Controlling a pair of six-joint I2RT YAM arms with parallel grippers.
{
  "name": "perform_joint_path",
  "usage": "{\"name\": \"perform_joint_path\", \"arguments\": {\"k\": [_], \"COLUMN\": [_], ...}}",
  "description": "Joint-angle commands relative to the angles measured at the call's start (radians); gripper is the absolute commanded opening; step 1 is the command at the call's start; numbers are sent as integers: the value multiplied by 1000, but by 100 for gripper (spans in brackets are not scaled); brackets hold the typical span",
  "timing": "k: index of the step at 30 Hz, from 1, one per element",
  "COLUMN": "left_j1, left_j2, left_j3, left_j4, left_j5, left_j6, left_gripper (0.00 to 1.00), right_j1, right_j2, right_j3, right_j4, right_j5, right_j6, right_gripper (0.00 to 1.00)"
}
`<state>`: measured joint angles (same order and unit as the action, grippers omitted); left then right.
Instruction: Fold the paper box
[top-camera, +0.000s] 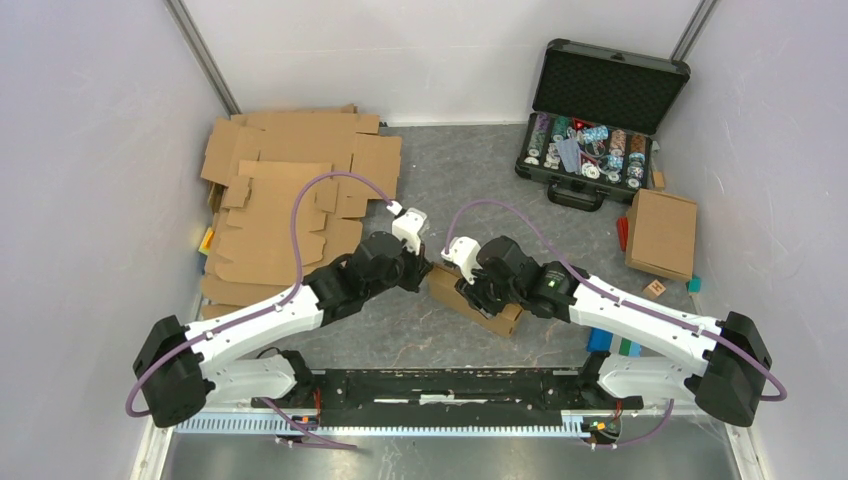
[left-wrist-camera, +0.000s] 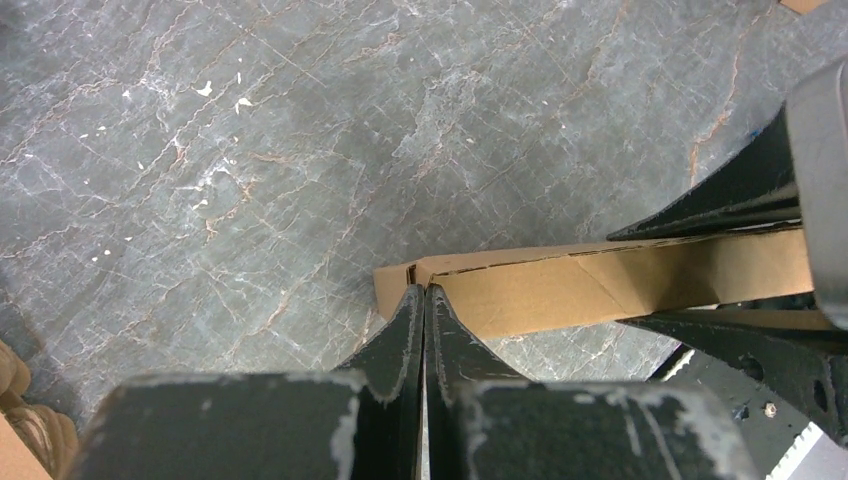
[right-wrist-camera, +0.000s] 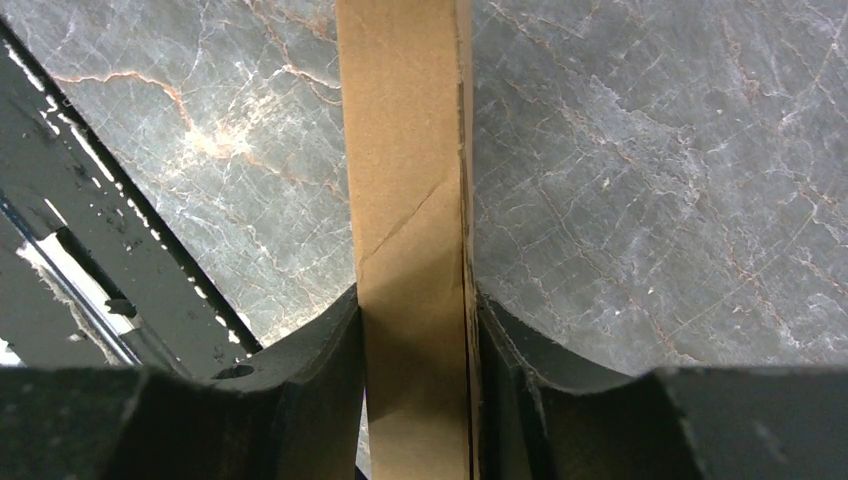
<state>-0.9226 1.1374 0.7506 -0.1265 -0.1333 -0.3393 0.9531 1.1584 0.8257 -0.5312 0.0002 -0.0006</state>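
Where: the partly formed paper box (top-camera: 500, 318) lies mid-counter (top-camera: 450, 170), between the two arms where their tools meet.
Right tool: the right tool (right-wrist-camera: 415, 300) clamps the box's narrow side, one finger on each face.
Left tool: the left tool (left-wrist-camera: 425, 300) has its fingers pressed together, tips touching the box's end corner. Whether a sliver of card is caught between them cannot be told.
Handling: probably light, thin card, stiff across its panels but quick to bend at creases and to dent under a hard squeeze. It is best gripped across a wall near a corner, not by a loose flap.
Top view only: both arms converging, a stack of flat cardboard (top-camera: 290, 200) far left, an open case (top-camera: 590, 120) far right. The wrists hide the contact points.
Wrist views only: the right clamp, the end seam and a diagonal crease.
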Motion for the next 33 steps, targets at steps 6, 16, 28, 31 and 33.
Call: {"name": "perform_joint_path", "arguments": {"k": [6,16,28,31,33], "left_j1": [-22,-40,-55,-59,-62], "left_j2": [7,0,-10,-8,-6], "left_j3": [-110,-130,-135,-132,-132], "left_j4": [48,74,74,78,78], "left_j5": [-37,-52,-66,-67,-67], "left_j6": [-2,12,3,0,-1], "left_gripper": [2,2,2,2,2], "right_j1": [-4,-4,-4,-4,-3], "right_j2": [-22,-55,-180,-175,-164], "right_j3": [12,45,43,43,40], "right_j4": [43,77,203,208,207], "right_j5": [56,64,127,117,107], "right_j6": [37,42,94,96,96], "right_gripper": [60,86,63,45,38]}}
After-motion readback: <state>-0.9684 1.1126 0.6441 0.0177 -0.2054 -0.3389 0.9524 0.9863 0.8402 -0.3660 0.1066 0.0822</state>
